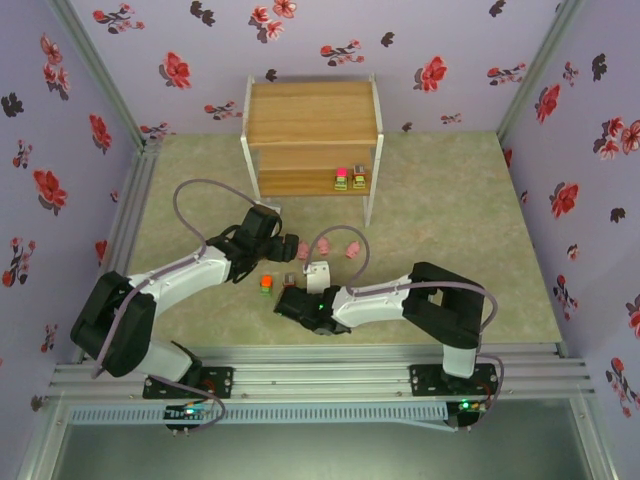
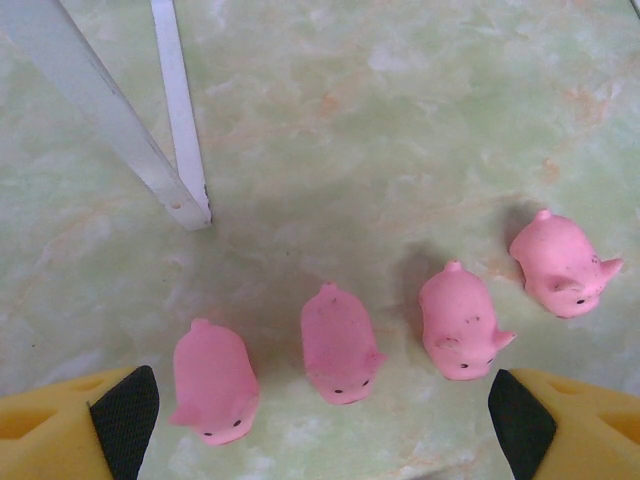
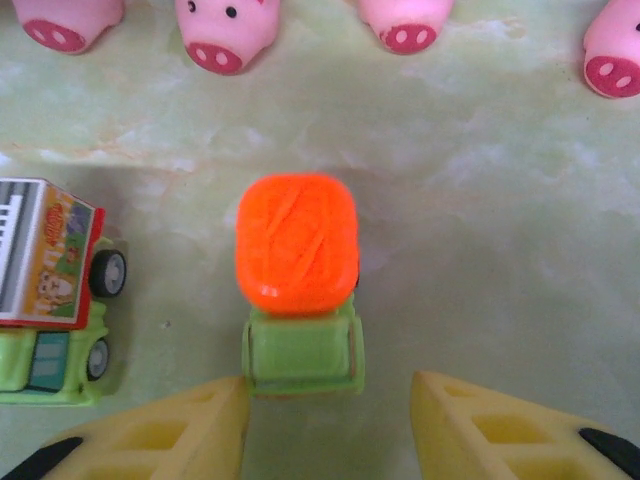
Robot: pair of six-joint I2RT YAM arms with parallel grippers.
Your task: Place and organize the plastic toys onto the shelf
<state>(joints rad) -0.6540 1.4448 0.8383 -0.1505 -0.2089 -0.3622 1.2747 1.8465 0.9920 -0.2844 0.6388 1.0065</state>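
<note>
Right wrist view: holding right gripper (image 3: 328,388) fingers apart at green base of orange truck (image 3: 298,258), in front of shelf (image 1: 312,115). Holding left gripper (image 2: 320,402) wide apart above four pigs (image 2: 338,342) beside shelf leg (image 2: 180,130).

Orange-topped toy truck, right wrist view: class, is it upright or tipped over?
Upright. The orange-topped toy truck sits on its green base with the orange top facing up, level on the table.
</note>
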